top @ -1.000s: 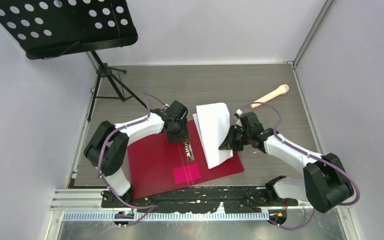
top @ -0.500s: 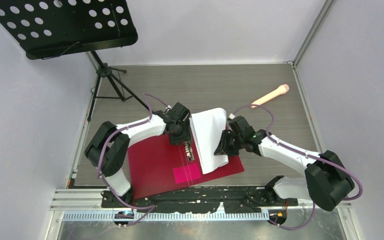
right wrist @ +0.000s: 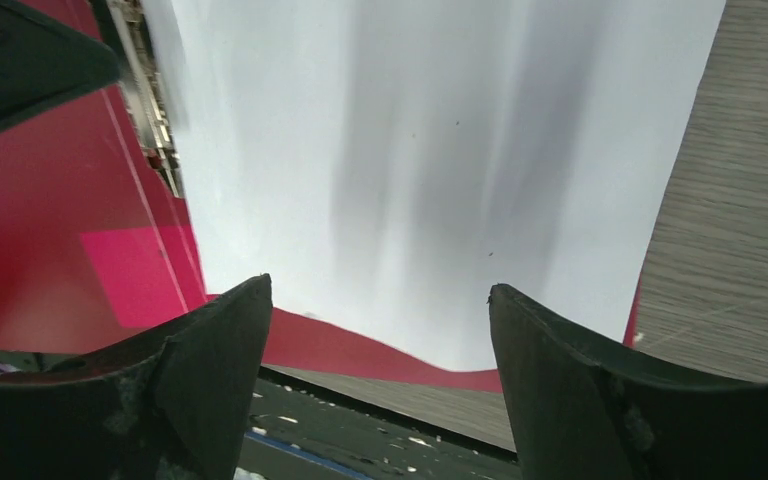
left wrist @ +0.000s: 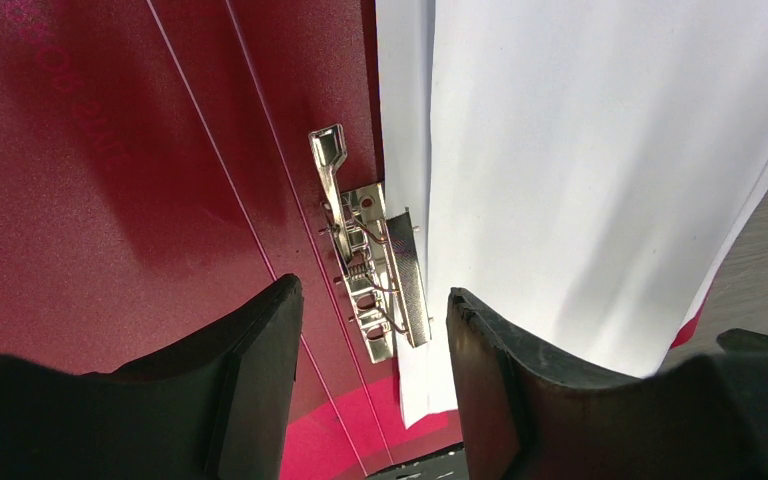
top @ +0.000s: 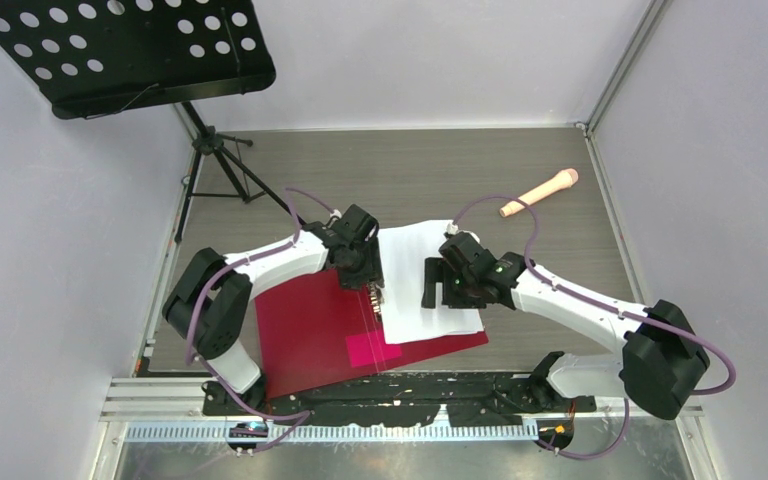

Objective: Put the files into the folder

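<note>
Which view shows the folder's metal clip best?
Left wrist: the metal clip sits sharp and close, mid-frame. Top external shows only a tiny glint; right wrist a blurred sliver at its top-left edge.

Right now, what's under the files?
The files lie partly on the folder; red shows past their near edge. Spine clip sits at their left edge. Anything else underneath is covered.

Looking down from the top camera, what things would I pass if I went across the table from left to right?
Black tripod music stand → glossy dark-red flat folder → silver metal spine clip → thin white paper sheets → beige microphone-shaped stick.
</note>
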Tool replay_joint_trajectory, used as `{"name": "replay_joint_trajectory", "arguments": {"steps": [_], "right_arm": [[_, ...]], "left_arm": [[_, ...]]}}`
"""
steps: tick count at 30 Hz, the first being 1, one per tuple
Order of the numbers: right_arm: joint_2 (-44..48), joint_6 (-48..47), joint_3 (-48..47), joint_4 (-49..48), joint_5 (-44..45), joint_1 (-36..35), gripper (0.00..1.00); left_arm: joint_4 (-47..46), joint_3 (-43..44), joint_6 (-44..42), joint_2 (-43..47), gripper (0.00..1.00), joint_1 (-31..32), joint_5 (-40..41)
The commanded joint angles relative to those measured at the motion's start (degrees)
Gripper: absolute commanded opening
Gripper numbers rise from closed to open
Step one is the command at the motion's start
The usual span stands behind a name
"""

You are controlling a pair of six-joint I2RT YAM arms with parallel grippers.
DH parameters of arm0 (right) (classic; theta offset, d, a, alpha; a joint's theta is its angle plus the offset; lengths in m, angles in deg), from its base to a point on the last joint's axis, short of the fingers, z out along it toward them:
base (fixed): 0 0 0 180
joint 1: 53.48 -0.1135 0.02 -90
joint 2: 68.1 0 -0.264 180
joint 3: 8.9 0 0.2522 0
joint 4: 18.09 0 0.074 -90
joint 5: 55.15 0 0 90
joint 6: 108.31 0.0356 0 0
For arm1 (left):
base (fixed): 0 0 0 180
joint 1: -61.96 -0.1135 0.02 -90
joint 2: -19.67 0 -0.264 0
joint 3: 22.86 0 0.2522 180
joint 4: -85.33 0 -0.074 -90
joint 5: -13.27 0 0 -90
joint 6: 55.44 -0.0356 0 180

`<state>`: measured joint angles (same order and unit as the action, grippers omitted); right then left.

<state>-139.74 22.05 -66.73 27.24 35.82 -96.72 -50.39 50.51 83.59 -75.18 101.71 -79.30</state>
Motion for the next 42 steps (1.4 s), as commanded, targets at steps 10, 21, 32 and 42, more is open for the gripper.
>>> {"name": "replay_joint_trajectory", "arguments": {"steps": [10, 21, 32, 42], "right_arm": [[1.73, -10.58, -3.78, -4.42, 8.94, 9.27, 0.96], [-17.75, -12.68, -7.83, -26.79, 2.36, 20.09, 0.97], [-22.80, -12.41, -8.68, -25.43, 7.37, 18.82, 0.72], [-24.30, -13.50, -7.96, -23.86, 10.98, 12.25, 0.61]], "left_arm": [[2.48, 5.57, -1.45, -0.83, 0.54, -0.63, 2.10], [1.95, 9.23, -2.58, -5.74, 0.56, -3.92, 2.06], [3.17, 21.19, -5.31, -15.12, 0.61, -7.50, -0.36], [6.37, 27.04, -6.83, -19.99, 0.63, -8.15, 0.22]]}}
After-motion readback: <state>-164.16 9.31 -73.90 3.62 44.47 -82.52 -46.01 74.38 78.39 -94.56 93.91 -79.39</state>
